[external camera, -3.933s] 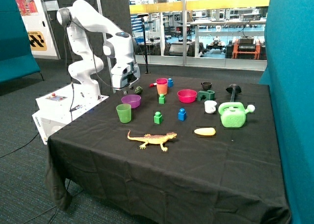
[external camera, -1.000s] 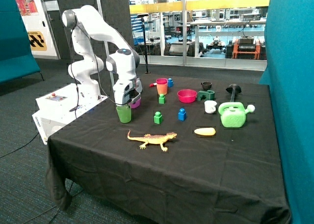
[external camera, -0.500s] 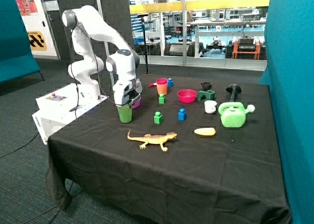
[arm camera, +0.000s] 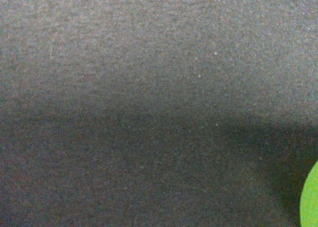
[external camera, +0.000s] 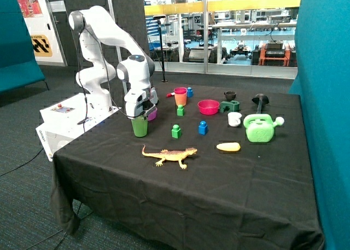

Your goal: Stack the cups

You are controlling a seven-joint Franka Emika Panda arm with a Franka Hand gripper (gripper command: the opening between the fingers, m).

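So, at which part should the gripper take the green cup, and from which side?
Probably at the rim, from straight above: the green cup stands upright, mouth up, with the purple bowl close behind. The gripper is already at its rim.

Three cups – green [external camera: 140, 127], pink [external camera: 180, 91] nested in orange [external camera: 180, 100], two bowls [external camera: 208, 106], four blocks [external camera: 203, 127]

Yellow toy lizard [external camera: 169, 154], green watering can [external camera: 261, 128], black tablecloth [external camera: 219, 184].
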